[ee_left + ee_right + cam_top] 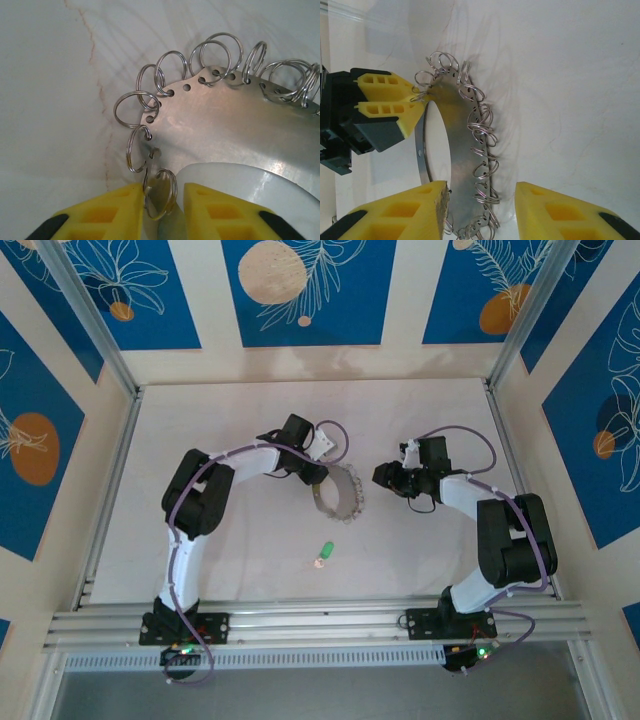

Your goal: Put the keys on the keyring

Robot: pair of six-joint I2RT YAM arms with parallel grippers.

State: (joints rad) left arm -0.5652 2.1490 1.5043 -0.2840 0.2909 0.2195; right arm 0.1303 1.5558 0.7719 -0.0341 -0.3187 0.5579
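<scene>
White surface (250, 560), blue leaf panels (340, 300) behind: we see both pincers at the keyring (342, 498).
Our left pincer (163, 195) is closing around one split ring at the keyring's eleven o'clock end. Our right pincer (480, 192) stands spread at its three o'clock side. The green key (323, 553) lies loose at six o'clock, nearby.

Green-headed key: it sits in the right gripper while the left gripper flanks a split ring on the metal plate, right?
No. The top external view shows the green-headed key lying loose on the table near the arm bases; the right gripper stands open, holding nothing. The left gripper does flank a split ring on the metal plate.
</scene>
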